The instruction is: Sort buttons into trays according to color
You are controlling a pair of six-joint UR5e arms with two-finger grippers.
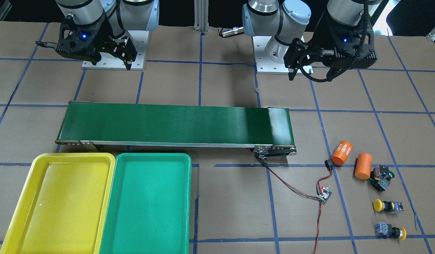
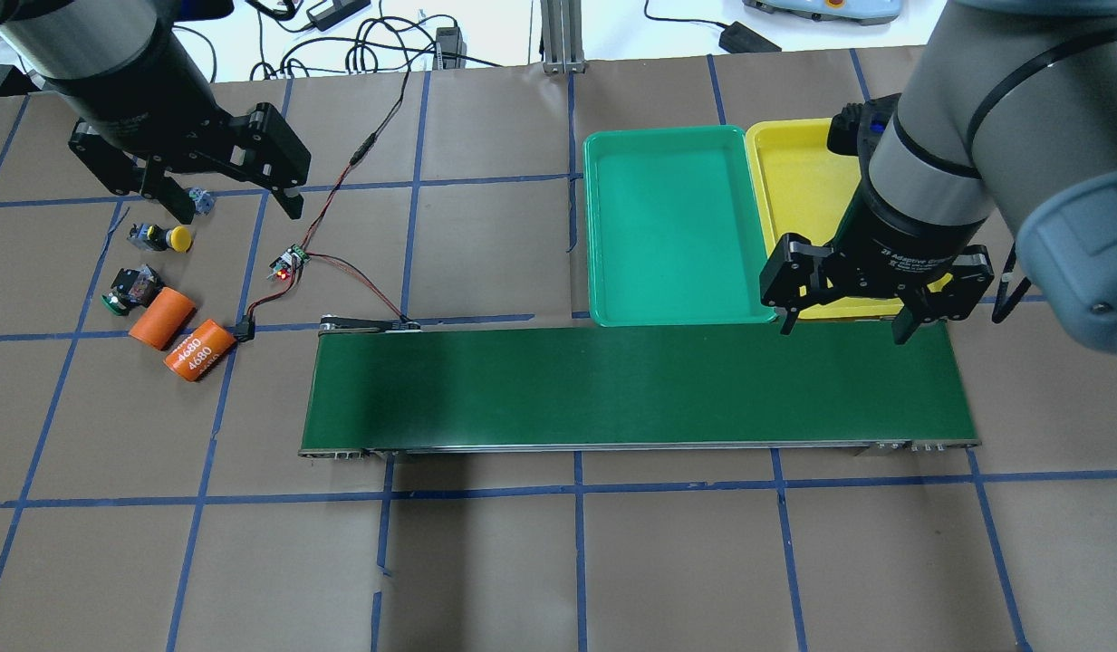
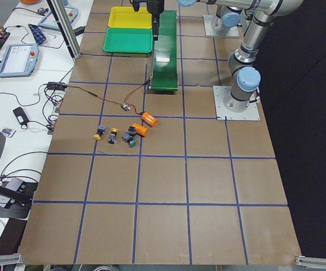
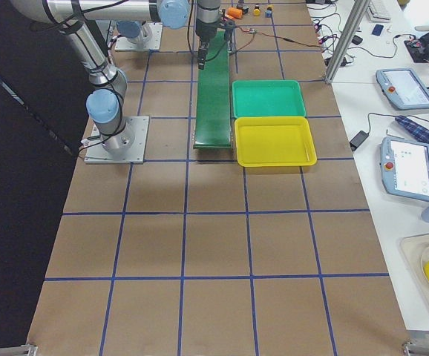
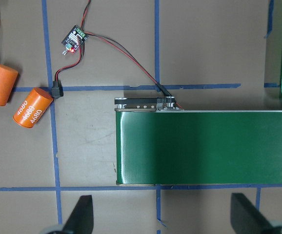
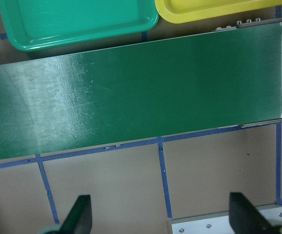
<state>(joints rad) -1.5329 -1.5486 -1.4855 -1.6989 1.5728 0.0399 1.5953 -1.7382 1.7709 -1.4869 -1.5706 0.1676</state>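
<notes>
Four buttons lie loose at the table's left end: two yellow-capped buttons (image 1: 386,205) (image 1: 390,231) and two green-capped ones close together (image 1: 381,177). One yellow button (image 2: 159,238) and one green button (image 2: 128,290) also show in the overhead view. The yellow tray (image 1: 37,165) and the green tray (image 1: 189,183) sit side by side, both empty. My left gripper (image 2: 236,195) is open and empty, raised high near the buttons. My right gripper (image 2: 843,328) is open and empty, raised over the belt's end by the yellow tray (image 2: 794,181).
A long dark-green conveyor belt (image 1: 175,123) lies between my arms and the trays. Two orange cylinders (image 1: 341,153) (image 1: 363,165) lie next to the green buttons. A small circuit board (image 1: 324,194) with red-black wires runs to the belt's end.
</notes>
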